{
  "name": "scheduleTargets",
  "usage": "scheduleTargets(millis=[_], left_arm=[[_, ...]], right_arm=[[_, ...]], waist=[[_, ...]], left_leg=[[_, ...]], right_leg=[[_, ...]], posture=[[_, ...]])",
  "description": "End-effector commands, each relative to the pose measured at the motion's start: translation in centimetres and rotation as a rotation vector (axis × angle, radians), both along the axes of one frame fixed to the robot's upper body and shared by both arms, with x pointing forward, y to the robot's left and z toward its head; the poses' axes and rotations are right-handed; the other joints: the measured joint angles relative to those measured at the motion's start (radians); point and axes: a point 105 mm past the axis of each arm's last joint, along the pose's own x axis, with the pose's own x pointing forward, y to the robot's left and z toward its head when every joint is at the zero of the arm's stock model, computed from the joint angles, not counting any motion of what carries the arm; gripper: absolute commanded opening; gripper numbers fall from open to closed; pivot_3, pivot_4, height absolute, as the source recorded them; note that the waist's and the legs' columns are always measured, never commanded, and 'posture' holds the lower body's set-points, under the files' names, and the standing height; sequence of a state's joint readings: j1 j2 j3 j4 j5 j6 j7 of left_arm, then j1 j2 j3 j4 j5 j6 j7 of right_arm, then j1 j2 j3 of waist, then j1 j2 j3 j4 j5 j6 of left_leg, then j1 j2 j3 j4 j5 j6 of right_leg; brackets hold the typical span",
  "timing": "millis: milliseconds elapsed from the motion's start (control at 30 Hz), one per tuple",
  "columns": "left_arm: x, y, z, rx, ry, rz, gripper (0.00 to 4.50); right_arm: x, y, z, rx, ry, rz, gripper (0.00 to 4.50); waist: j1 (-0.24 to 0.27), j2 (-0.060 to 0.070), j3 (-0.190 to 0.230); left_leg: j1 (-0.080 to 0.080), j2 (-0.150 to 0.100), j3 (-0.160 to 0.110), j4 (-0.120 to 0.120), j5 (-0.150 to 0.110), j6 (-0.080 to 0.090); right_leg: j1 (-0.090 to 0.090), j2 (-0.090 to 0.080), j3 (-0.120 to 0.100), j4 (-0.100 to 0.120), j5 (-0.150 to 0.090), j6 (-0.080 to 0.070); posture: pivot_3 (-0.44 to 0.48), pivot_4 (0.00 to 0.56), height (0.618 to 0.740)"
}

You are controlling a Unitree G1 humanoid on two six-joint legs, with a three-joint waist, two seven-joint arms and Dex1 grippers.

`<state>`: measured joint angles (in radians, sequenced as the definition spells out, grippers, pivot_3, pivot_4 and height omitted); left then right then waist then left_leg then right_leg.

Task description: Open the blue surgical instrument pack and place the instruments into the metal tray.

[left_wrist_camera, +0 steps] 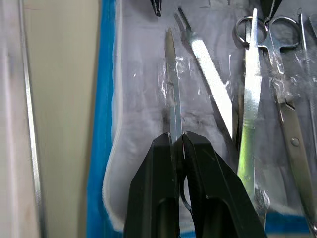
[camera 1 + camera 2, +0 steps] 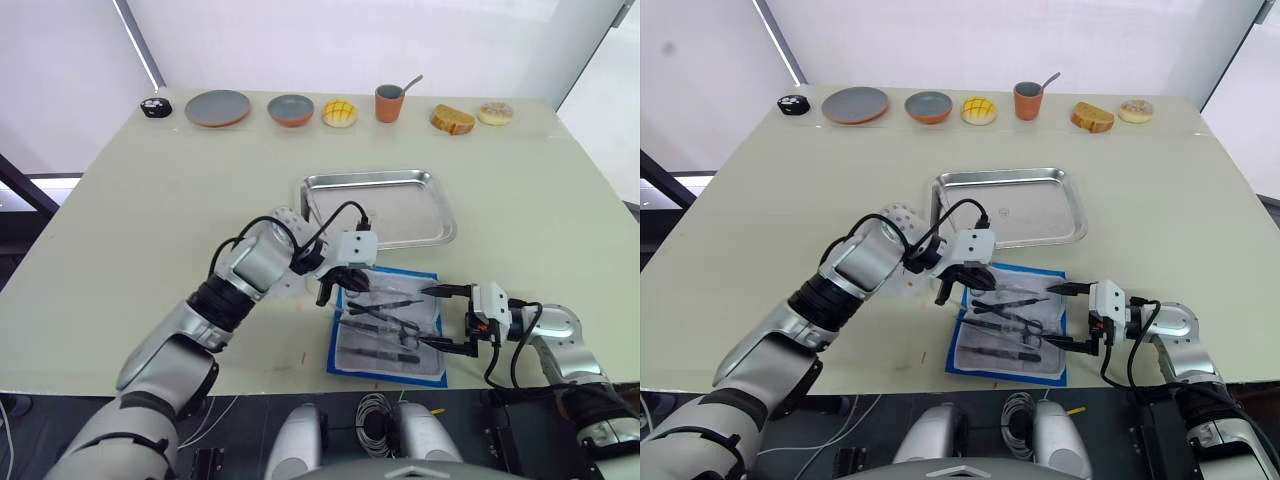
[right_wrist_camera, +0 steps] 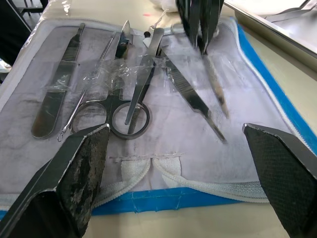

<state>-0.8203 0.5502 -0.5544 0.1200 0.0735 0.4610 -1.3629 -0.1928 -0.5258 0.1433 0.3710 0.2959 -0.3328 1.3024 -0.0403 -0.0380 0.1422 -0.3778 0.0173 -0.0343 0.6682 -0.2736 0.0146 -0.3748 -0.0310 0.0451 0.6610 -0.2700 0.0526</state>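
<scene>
The blue surgical instrument pack (image 2: pixel 420 273) lies open near the table's front edge, its grey-white lining (image 3: pixel 163 144) facing up. Several silver instruments lie on it, among them scissors (image 3: pixel 126 116), a forceps (image 3: pixel 190 96) and a flat handle (image 3: pixel 57 99). My left gripper (image 2: pixel 340 290) is over the pack's far left corner, shut on one slim silver instrument (image 1: pixel 172 84) that points out along the lining. At the pack's right edge my right gripper (image 2: pixel 440 318) stands open, holding nothing. The metal tray (image 2: pixel 440 235) sits just beyond the pack with an instrument at its left end.
Along the far edge stand a black object (image 2: pixel 156 106), a grey plate (image 2: pixel 217 107), a grey-and-orange bowl (image 2: pixel 290 109), a yellow bun (image 2: pixel 340 113), an orange cup with a spoon (image 2: pixel 389 102), bread (image 2: pixel 452 119) and a doughnut (image 2: pixel 495 113).
</scene>
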Motion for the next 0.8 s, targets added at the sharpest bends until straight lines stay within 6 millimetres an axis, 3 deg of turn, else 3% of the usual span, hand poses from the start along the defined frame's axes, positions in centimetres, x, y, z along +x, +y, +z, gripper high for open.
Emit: scheduleTargets(millis=[33, 433, 800], left_arm=[[0.4, 0.4, 2.1, -0.022, -0.053, 0.008, 0.01], [0.6, 3.4, 2.9, 0.016, -0.054, 0.051, 0.01], [0.3, 8.4, 4.5, 0.065, -0.072, 0.155, 0.01]], right_arm=[[-1.9, -0.1, -5.0, -0.133, 0.173, -0.014, 4.5], [-2.1, 0.0, -5.2, -0.138, 0.189, -0.002, 4.5], [-2.3, -0.3, -5.1, -0.137, 0.194, 0.002, 4.5]], waist=[[0.0, 0.0, 0.0], [-0.001, 0.0, 0.0], [-0.001, 0.001, 0.001]], left_leg=[[0.0, 0.0, 0.0, 0.0, 0.0, 0.0], [0.0, 0.001, 0.0, 0.0, 0.0, 0.0], [0.0, 0.001, 0.0, 0.0, 0.0, 0.0]], right_leg=[[0.0, 0.0, 0.0, 0.0, 0.0, 0.0], [0.0, 0.001, 0.0, 0.0, 0.0, -0.001], [0.0, 0.001, 0.0, 0.0, -0.001, -0.001]], posture=[[0.0, 0.15, 0.74], [0.0, 0.15, 0.74], [0.0, 0.15, 0.74]])
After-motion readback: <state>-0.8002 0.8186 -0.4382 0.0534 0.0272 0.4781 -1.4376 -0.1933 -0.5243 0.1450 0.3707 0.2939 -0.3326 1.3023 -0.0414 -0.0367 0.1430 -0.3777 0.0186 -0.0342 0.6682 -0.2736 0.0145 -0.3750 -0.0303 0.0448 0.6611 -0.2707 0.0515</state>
